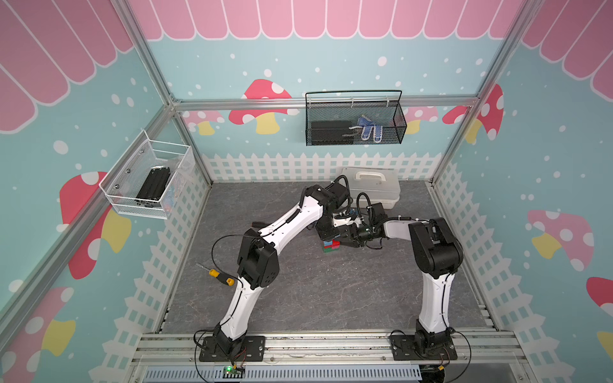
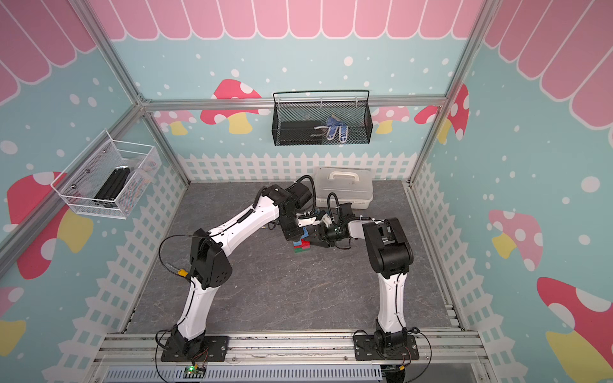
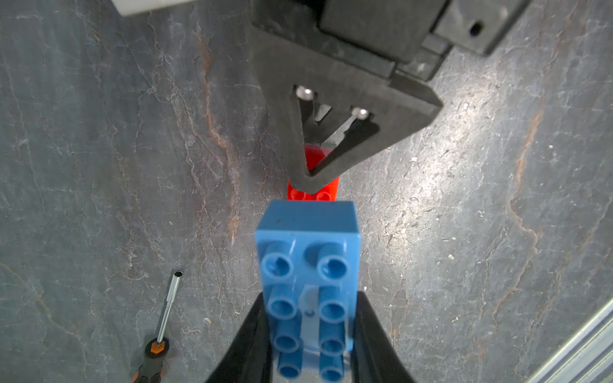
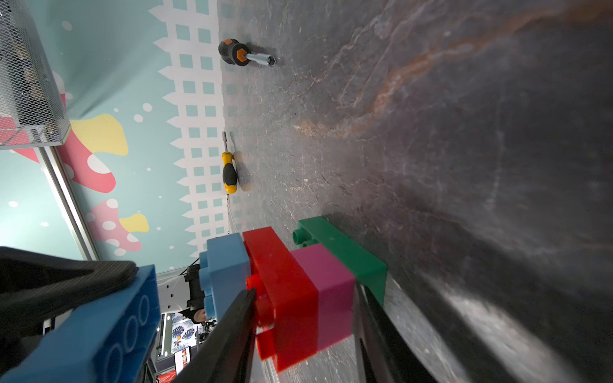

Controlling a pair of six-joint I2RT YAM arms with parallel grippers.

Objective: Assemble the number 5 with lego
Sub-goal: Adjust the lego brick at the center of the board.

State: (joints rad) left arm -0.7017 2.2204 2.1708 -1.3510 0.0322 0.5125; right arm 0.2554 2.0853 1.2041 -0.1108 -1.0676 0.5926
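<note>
Capping step, at the desk's (image 1: 298, 298) middle.
You're clamping the stack (image 4: 282, 258) in the right gripper (image 4: 300, 291) so the left gripper (image 3: 310, 298), holding the long blue brick (image 3: 306, 225), can press it on (last layer, I judge).

mid worktop (image 2: 298, 291), the left end effector (image 2: 295, 237) and right end effector (image 2: 313, 240) meet at a small lego stack (image 2: 301, 248), green lowest, red above. a blue brick (image 2: 304, 233) shows between them. a white toolbox (image 2: 343, 189) sits behind.
</note>
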